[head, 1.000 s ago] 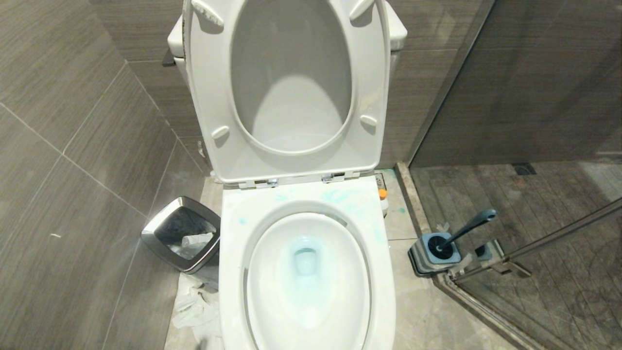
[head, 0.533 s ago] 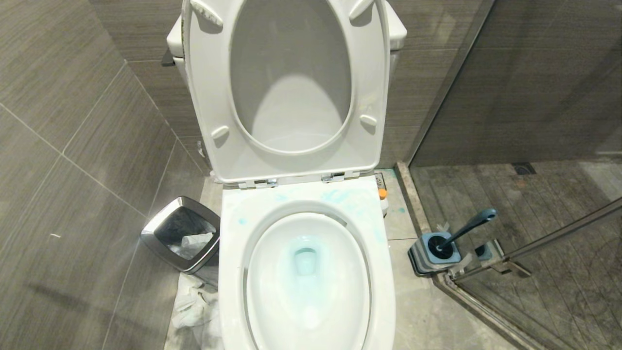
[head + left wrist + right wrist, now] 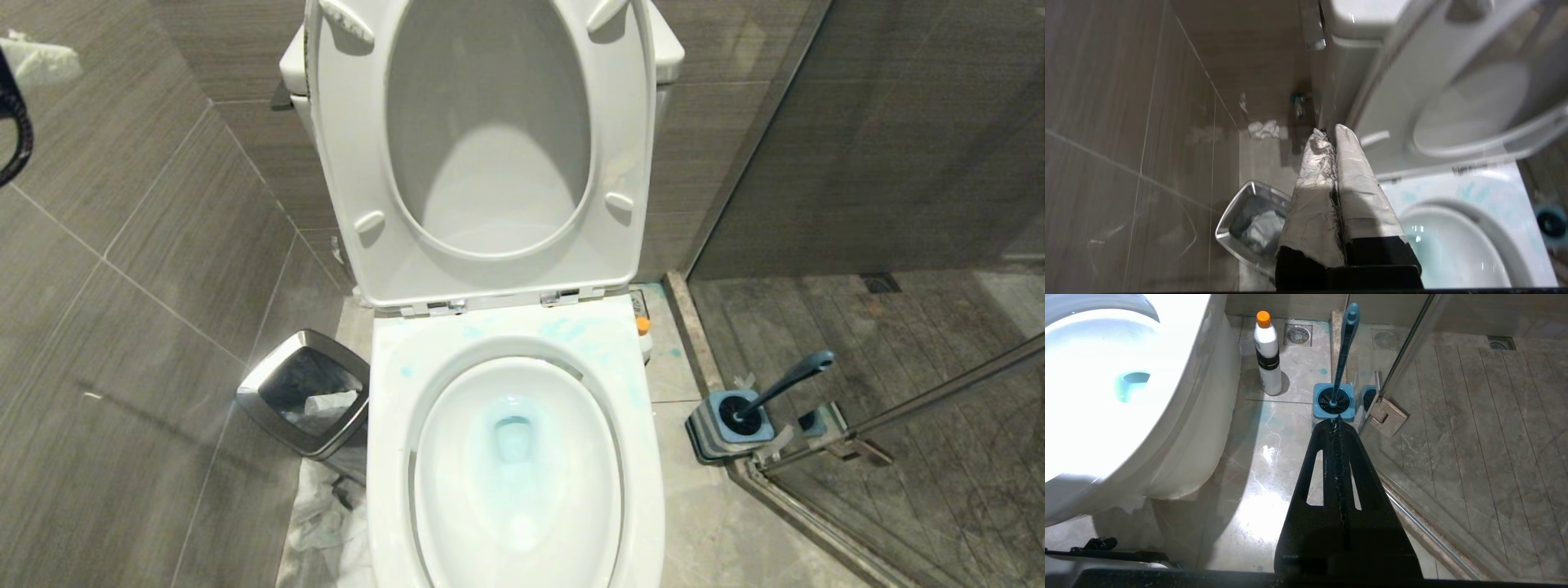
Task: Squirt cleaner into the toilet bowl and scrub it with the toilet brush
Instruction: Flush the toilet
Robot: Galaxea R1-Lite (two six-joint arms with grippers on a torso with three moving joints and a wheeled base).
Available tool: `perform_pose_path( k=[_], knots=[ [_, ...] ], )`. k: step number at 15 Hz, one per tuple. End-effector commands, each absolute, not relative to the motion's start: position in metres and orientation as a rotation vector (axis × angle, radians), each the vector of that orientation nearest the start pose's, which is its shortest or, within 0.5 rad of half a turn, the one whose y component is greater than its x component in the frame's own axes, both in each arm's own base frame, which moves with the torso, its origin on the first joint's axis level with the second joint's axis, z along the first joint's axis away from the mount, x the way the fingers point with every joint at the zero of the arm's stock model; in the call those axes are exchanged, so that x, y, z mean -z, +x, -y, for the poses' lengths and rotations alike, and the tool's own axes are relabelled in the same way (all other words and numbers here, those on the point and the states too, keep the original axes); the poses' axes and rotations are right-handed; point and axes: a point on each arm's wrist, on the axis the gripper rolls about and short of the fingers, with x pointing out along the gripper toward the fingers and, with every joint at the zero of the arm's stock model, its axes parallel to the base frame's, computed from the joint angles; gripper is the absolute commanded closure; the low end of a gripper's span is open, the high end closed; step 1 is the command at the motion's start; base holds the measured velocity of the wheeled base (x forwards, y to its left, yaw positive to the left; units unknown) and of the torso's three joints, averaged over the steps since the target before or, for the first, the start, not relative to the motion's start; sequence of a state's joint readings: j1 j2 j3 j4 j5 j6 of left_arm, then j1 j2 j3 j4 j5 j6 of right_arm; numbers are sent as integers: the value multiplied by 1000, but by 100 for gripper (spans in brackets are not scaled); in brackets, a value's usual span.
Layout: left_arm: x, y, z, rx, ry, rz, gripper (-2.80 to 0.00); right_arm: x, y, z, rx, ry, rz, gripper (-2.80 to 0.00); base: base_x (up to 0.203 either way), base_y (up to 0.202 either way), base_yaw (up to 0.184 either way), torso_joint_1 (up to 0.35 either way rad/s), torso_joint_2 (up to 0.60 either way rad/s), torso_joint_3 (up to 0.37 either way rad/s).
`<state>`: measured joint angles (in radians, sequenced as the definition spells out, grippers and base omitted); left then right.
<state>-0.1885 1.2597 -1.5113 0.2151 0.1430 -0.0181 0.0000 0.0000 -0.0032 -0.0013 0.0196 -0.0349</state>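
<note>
Toilet brush (image 3: 1342, 355) stands in its holder (image 3: 1333, 403) just beyond the right gripper (image 3: 1336, 421), whose fingers are pressed together, empty. Left gripper (image 3: 1331, 134), fingers likewise closed on nothing, hangs with the waste bin (image 3: 1241, 228) to one side and the toilet bowl (image 3: 1478, 212) to the other.

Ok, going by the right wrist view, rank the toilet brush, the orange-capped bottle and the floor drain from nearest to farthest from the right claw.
1. Toilet brush, standing in its holder just beyond the shut right claw.
2. Orange-capped bottle, upright on the floor between the holder and the toilet bowl.
3. Floor drain, beyond the bottle, near the wall.
</note>
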Motion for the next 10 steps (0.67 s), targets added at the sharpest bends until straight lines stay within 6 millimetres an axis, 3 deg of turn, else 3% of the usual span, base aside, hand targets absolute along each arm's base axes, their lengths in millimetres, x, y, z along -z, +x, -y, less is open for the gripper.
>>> perform_pose_path(
  k=[1,5,10],
  knots=[
    [-413,210,41,11,-58,43,0,-77,-23,0,-20,-35,3,0,0,0,0,0,0,0],
    [-408,265,53,-5,-121,104,0,-77,-23,0,-20,-35,3,0,0,0,0,0,0,0],
    [-397,310,64,4,-144,125,0,-77,-23,0,-20,-35,3,0,0,0,0,0,0,0]
  ],
)
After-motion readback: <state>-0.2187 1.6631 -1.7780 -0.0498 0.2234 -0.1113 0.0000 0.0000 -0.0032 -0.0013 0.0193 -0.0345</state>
